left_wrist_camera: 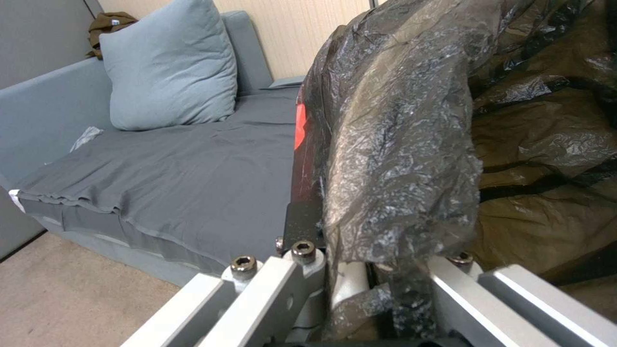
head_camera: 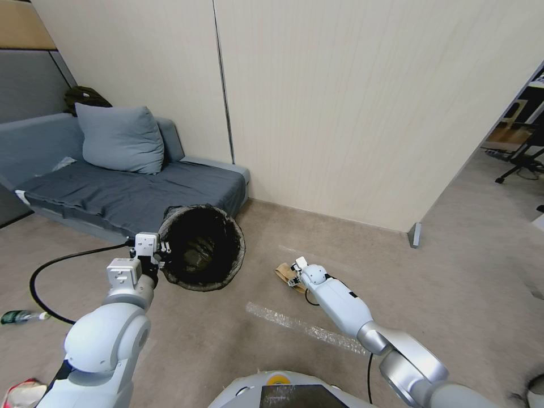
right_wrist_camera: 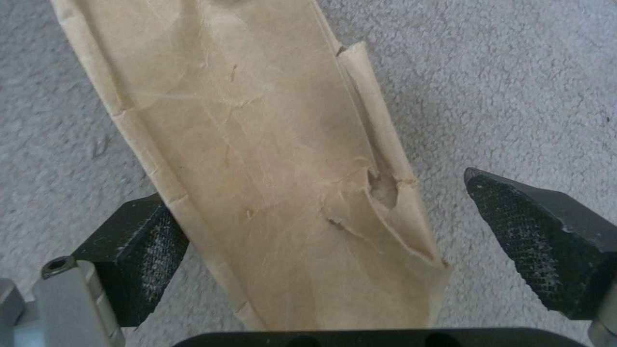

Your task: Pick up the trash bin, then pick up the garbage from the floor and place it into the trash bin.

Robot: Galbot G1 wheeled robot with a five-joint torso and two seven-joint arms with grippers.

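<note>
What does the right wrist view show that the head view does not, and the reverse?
Right wrist view alone: the right claw open, one pad touching the brown paper bag, the other pad apart from it, plus a tear in the paper.

Head view alone: the left claw holding the trash bin by its rim, a sofa, and a bottle on the floor.

Both: the bag lying flat on carpet under the right claw.

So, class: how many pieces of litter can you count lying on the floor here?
3: a brown paper bag between the right gripper's open fingers, a green-labelled bottle far left, and a red-and-white wrapper at the bottom-left corner. More may lie out of view.
</note>
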